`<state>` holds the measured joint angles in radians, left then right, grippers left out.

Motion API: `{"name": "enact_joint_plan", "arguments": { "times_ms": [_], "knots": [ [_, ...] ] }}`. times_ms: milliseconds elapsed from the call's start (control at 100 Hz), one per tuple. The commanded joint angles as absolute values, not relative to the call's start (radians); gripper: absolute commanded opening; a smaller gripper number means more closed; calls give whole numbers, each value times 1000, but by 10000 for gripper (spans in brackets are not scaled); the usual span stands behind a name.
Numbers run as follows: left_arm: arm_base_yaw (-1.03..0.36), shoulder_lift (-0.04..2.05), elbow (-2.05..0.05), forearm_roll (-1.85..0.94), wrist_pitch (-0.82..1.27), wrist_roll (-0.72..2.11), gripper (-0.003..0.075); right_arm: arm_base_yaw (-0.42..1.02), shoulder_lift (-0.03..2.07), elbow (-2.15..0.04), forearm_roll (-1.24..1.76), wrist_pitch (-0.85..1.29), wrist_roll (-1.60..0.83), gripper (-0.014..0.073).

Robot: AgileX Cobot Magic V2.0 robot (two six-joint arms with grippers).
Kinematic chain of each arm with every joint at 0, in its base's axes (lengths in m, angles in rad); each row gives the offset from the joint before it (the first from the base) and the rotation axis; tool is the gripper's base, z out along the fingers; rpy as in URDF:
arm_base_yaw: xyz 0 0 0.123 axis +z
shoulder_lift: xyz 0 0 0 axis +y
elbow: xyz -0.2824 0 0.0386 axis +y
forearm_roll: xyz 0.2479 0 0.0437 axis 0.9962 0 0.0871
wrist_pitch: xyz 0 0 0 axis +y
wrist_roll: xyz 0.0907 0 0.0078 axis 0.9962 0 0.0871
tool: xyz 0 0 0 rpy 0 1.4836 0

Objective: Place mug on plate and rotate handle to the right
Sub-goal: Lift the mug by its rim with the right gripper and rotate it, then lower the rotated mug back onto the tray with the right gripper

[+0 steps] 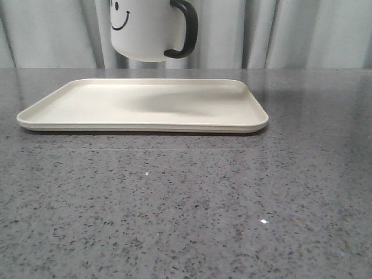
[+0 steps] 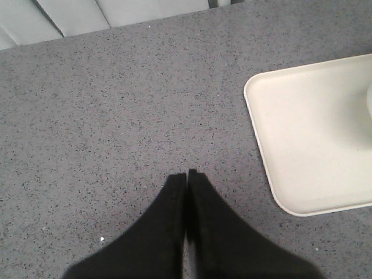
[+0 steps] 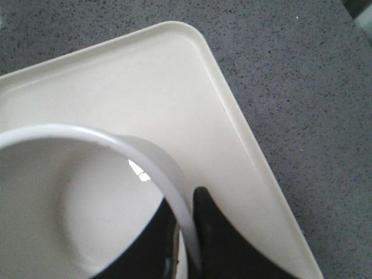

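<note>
The white mug (image 1: 145,32) with a black smiley face hangs in the air above the far part of the cream plate (image 1: 87,110), upright. Its black handle (image 1: 185,29) points right in the front view. My right gripper (image 3: 186,203) is shut on the mug's rim (image 3: 116,142), one finger inside and one outside, above the plate (image 3: 174,87). Neither gripper shows in the front view. My left gripper (image 2: 187,174) is shut and empty over the bare table, left of the plate's corner (image 2: 302,128).
A grey speckled table (image 1: 186,203) spreads all around the plate. Pale curtains (image 1: 302,32) hang behind the table's far edge.
</note>
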<state>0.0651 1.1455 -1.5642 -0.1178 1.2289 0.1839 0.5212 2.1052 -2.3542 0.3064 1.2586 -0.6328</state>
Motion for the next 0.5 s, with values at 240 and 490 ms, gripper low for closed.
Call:
{"name": "enact_joint_plan", "arguments": {
  "times_ms": [240, 490],
  "knots": [
    [68, 1127, -1585, -136, 1178, 185, -20, 517, 2034, -2383, 314, 1338, -836, -60],
    [68, 1127, -1585, -138, 1175, 185, -20, 528, 2034, -2379, 315, 1338, -941, -60]
  ]
}}
